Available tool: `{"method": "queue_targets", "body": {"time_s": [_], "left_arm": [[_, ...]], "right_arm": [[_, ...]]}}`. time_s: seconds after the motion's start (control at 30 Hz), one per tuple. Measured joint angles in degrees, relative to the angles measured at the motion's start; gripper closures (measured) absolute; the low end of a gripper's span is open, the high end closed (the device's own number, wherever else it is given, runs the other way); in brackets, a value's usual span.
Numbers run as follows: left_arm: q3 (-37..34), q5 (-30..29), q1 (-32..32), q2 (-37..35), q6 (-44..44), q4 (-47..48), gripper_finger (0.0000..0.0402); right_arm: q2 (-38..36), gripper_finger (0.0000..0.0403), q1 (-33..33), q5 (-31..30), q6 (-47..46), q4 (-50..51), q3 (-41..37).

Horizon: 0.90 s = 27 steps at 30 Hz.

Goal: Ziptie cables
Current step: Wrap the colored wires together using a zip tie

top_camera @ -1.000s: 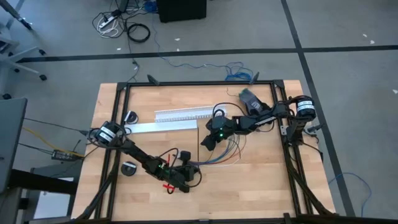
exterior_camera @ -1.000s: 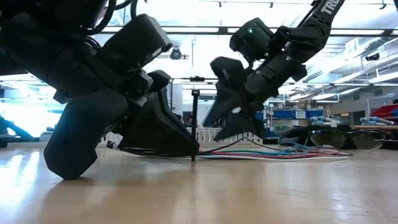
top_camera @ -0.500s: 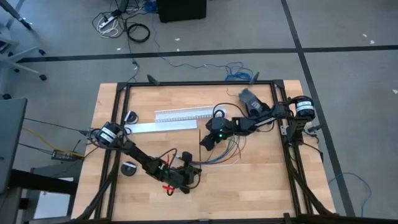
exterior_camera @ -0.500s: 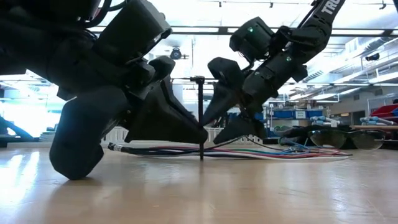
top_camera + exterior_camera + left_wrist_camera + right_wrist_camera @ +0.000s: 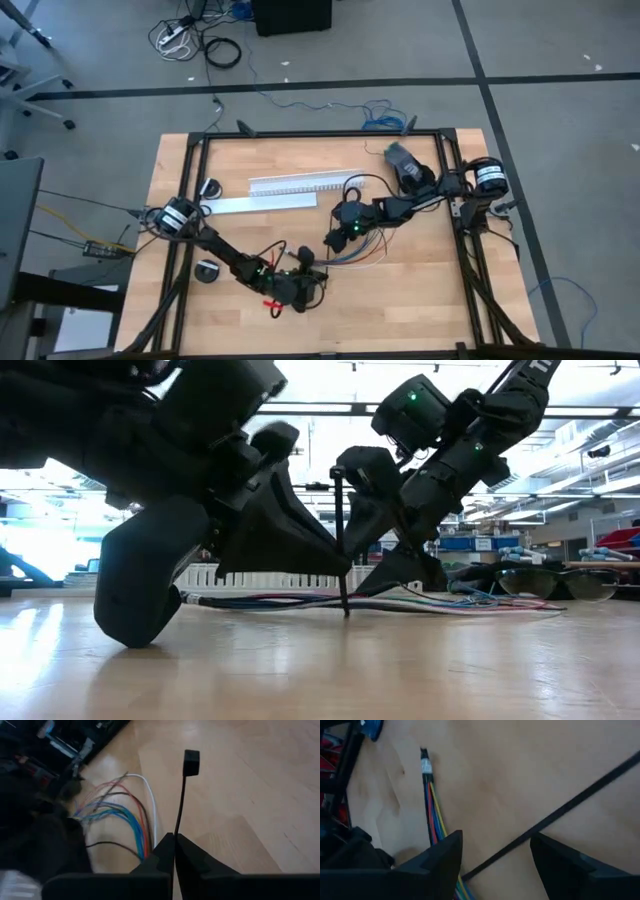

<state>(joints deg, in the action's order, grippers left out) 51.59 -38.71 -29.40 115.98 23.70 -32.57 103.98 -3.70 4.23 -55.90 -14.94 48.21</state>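
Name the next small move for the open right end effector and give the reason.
Probably close the right end effector on the ziptie: the strip runs between its open fingers, while the left end effector, shut, holds it upright beside the cables.

Wooden table (image 5: 420,300) carries cables (image 5: 365,245), white channel (image 5: 295,185).

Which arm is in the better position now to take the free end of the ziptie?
The right. Its gripper is open with the ziptie passing between its fingers, above the cables. The left gripper is shut on the ziptie and holds it upright.
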Motion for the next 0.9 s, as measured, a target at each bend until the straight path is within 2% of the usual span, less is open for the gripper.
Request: {"method": "queue_targets", "body": {"time_s": [0.27,0.5,0.77,0.9], "left_arm": [[0.00,0.63,0.00,-0.07,0.94,0.52,0.0401],[-0.07,3.87,0.17,-0.07,1.36,0.58,0.0401],[0.74,2.00,0.26,-0.02,-1.24,1.02,0.0402],[0.87,2.02,0.39,0.00,-1.60,1.32,0.0401]], "right_arm": [[-0.02,0.0173,-1.33,-5.06,-0.69,5.69,0.11],[-0.07,0.0175,-1.25,-9.03,2.41,4.23,0.09],[-0.03,0.0204,-3.53,-22.16,6.22,5.67,0.00],[0.07,0.0217,-4.47,-27.01,10.50,1.95,0.14]]}}
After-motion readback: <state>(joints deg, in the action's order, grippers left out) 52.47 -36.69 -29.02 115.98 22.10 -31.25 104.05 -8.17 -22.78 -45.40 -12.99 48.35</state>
